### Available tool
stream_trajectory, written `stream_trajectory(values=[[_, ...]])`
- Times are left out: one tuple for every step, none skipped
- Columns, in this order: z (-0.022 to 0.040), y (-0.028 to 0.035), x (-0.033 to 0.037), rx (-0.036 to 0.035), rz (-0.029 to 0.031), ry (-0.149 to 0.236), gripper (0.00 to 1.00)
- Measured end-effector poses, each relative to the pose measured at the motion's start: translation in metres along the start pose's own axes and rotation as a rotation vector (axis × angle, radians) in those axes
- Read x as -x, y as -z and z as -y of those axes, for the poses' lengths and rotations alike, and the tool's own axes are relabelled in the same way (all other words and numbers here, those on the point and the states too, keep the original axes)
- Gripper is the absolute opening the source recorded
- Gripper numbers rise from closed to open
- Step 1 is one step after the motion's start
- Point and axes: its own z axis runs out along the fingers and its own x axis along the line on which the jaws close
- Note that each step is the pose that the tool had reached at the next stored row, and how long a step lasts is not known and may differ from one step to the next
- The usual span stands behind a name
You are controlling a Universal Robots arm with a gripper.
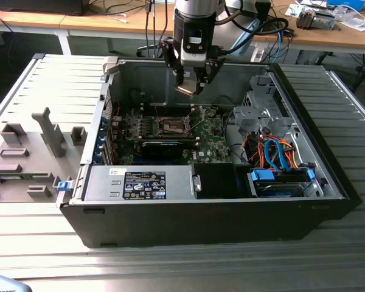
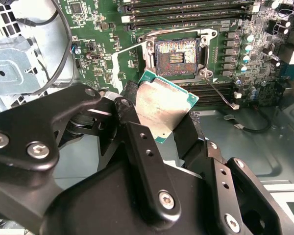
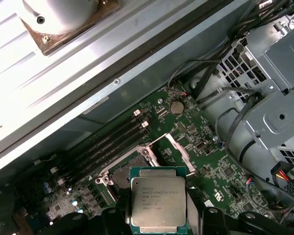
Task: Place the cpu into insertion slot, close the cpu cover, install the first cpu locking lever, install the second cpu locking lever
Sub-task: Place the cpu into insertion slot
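The gripper [image 1: 191,87] hangs with jaws clamped on the cpu [image 2: 161,105]; in the exterior view the open insertion slot [image 1: 173,126] lies at its seven o'clock.

The arm [image 1: 195,21] hangs upright, wrist down, its claw [image 1: 189,89] clamped on the cpu [image 3: 158,203].

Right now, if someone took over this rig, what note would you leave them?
End effector: shut on the cpu, gripping its edges, above the motherboard.
Socket: bare, with the cover open; the cpu is clear of it, not seated.
Done: cpu is in the grasp.
Left: seating the cpu, closing the cover, both locking steps.
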Motion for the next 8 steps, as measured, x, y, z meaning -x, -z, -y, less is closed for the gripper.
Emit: stream_trajectory(values=[[0.0000,0.0000,0.0000,0.0000,0.0001,-0.001,0.54],[0.0000,0.0000,0.0000,0.0000,0.0002,-0.002,0.54],[0.0000,0.0000,0.0000,0.0000,0.0002,-0.003,0.54],[0.0000,0.0000,0.0000,0.0000,0.0003,-0.003,0.54],[0.0000,0.0000,0.0000,0.0000,0.0004,-0.004,0.54],[0.0000,0.0000,0.0000,0.0001,0.0004,-0.005,0.54],[0.0000,0.0000,0.0000,0.0001,0.0005,-0.006,0.54],[0.0000,-0.0001,0.0000,0.0002,0.0006,-0.007,0.54]])
